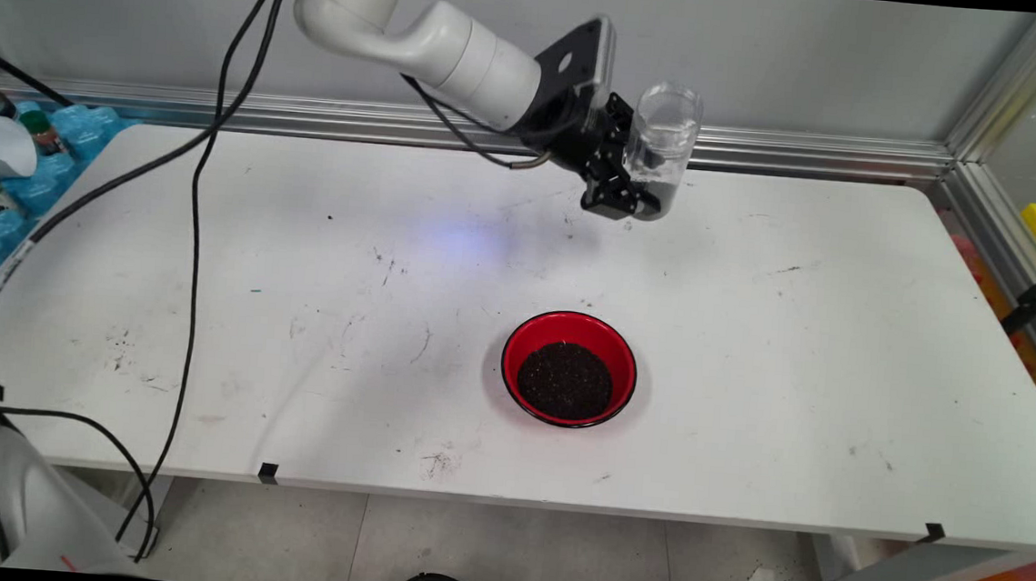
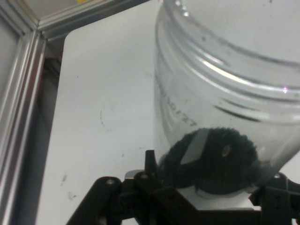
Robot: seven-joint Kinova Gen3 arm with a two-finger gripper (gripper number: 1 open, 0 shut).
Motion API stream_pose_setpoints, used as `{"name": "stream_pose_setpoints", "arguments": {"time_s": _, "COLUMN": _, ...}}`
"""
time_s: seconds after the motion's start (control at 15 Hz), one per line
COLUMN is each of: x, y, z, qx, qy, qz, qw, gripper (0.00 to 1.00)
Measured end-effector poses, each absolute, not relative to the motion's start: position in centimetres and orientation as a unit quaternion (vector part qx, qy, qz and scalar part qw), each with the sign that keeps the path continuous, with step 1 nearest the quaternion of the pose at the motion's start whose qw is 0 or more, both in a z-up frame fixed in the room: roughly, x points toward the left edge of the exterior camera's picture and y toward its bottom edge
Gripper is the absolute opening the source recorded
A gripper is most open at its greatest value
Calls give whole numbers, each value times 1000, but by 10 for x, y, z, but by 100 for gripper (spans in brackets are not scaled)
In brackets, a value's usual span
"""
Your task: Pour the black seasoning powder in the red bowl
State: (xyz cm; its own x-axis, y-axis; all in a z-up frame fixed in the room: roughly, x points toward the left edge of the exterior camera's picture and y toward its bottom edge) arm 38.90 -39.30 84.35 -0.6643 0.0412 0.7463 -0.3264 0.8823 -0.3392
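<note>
Gripper: the black two-finger gripper [image 1: 642, 183] hung in the air above the far side of the white table [image 1: 841, 368], at the end of the white arm that reached in from the upper left.

Fingers: they pinched the lower part of a clear plastic jar [image 1: 661, 146], one finger on each side; in the hand view the black linkage rose at the jar's base.

Jar: a clear, round, wide-mouthed plastic jar [image 2: 225, 108], upright or nearly so, with a ridged, threaded neck and no lid in view. It stood empty.

Position: the jar was lifted clear of the table, well apart from the bowl and farther back, near the aluminium rail along the wall.

Bowl: a red round bowl with a black outer rim [image 1: 528, 346] stood on the table nearer the camera, holding a bed of dark grains [image 1: 564, 381].

Handling, as judged: the jar looked light, stiff and smooth-walled, so likely slippery; a hold low on the straight wall, as here, seemed sound. The loose grains in the bowl would shift and spill if it tipped.

Surroundings: black cables [image 1: 200, 214] hung from the arm across the table's left part.
</note>
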Motion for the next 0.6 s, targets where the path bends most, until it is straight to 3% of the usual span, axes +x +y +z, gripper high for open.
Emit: {"name": "stream_pose_setpoints", "arguments": {"time_s": 0.6, "x": 384, "y": -404, "z": 859, "qx": 168, "qy": -872, "qz": 169, "qw": 427, "gripper": 0}}
